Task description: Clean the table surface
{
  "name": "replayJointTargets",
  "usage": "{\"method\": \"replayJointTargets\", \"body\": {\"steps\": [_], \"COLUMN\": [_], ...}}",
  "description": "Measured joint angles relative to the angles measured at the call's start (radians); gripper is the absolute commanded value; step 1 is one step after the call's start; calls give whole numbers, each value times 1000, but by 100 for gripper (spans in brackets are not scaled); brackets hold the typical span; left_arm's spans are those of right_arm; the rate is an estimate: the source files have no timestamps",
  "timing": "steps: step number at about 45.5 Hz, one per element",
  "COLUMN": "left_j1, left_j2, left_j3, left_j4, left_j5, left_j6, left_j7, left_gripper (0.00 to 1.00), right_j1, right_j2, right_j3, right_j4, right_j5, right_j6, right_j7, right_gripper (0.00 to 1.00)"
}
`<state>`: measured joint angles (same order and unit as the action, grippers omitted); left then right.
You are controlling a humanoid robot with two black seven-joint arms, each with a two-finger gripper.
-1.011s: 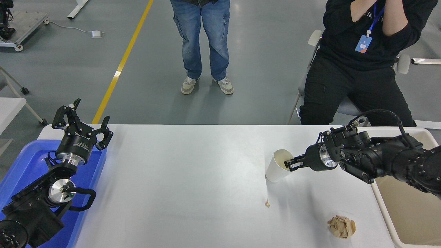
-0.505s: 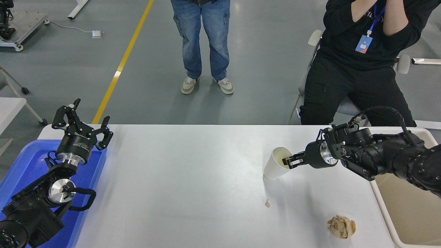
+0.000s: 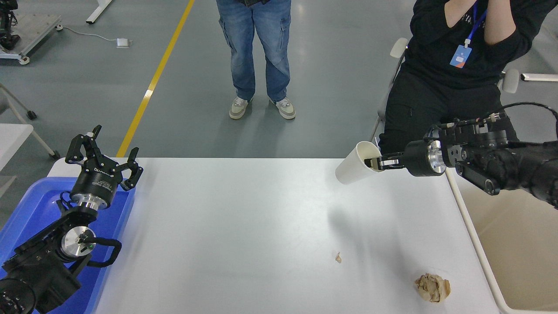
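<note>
The white table surface (image 3: pixel 244 226) fills the lower middle of the head view. My right gripper (image 3: pixel 375 163) is shut on the rim of a white paper cup (image 3: pixel 354 165) and holds it tilted in the air above the table's far right part. A crumpled brown paper ball (image 3: pixel 432 287) lies on the table at the near right, and a small brown scrap (image 3: pixel 338 258) lies left of it. My left gripper (image 3: pixel 101 153) is open and empty, parked over the blue tray at the lower left.
A blue plastic tray (image 3: pixel 39 200) sits at the table's left end. A beige rectangular bin (image 3: pixel 521 244) stands at the right edge. A person in jeans (image 3: pixel 257 52) stands beyond the table, and a person in black (image 3: pixel 453 83) sits at the far right.
My right gripper has lifted the paper cup off the table and carried it up and a little right. The left arm has not moved.
</note>
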<state>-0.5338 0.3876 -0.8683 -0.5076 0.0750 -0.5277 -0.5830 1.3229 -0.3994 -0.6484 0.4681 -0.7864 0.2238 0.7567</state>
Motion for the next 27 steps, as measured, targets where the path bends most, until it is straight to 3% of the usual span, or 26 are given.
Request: {"method": "replayJointTargets", "body": {"steps": [12,27], "left_j1": [0,0], "left_j2": [-1,0], "left_j3": [0,0], "left_j4": [0,0], "left_j5": [0,0], "left_j6": [0,0], "left_j7": [0,0], "left_gripper": [100,100], "right_j1": [14,-102], "right_j2": [-135,-204], "right_j3": [70,105], "right_j4": [-55,-373], "right_j5": [86,263], "right_j6": [55,159], "right_j7": [20,-7], "right_gripper": [0,0]}}
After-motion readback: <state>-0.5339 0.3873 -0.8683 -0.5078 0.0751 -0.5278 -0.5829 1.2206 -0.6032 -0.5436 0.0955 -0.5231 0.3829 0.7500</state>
